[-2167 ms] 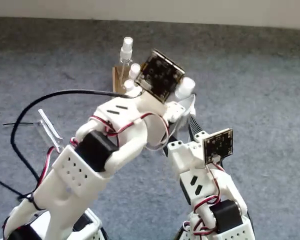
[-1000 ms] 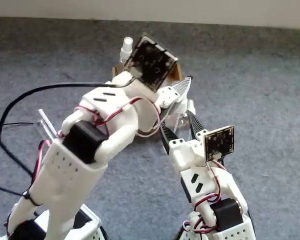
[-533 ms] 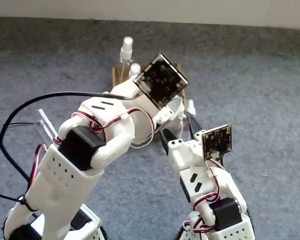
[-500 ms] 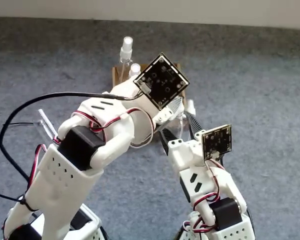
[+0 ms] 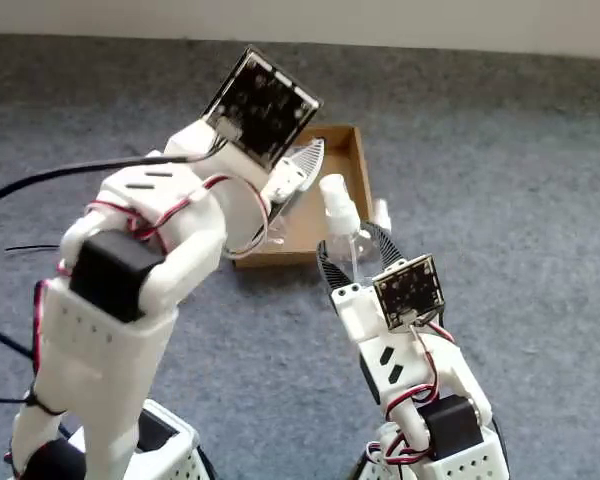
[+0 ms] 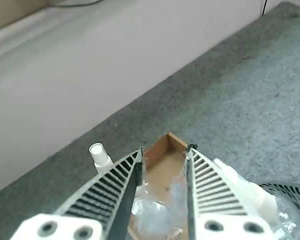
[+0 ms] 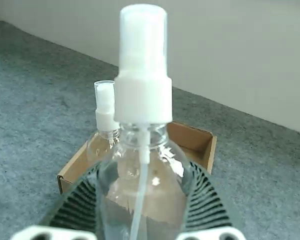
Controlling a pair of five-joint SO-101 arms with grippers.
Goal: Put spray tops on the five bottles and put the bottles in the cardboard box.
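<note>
Two arms rise from a grey carpet [image 5: 500,150]. The left gripper [image 6: 165,150] hangs parted and empty above the cardboard box [image 5: 361,160], which sits toward the carpet's far edge. The right gripper [image 5: 352,245], just short of the box's near edge, is clamped round a clear bottle [image 7: 140,200] with its spray top [image 7: 142,60] on. Another capped bottle [image 7: 106,112] stands at the box's far side, inside or just behind; I cannot tell which. Boxing looks to be the step in hand. Next, the held bottle should go forward upright, then down into free space clear of the left gripper.
</note>
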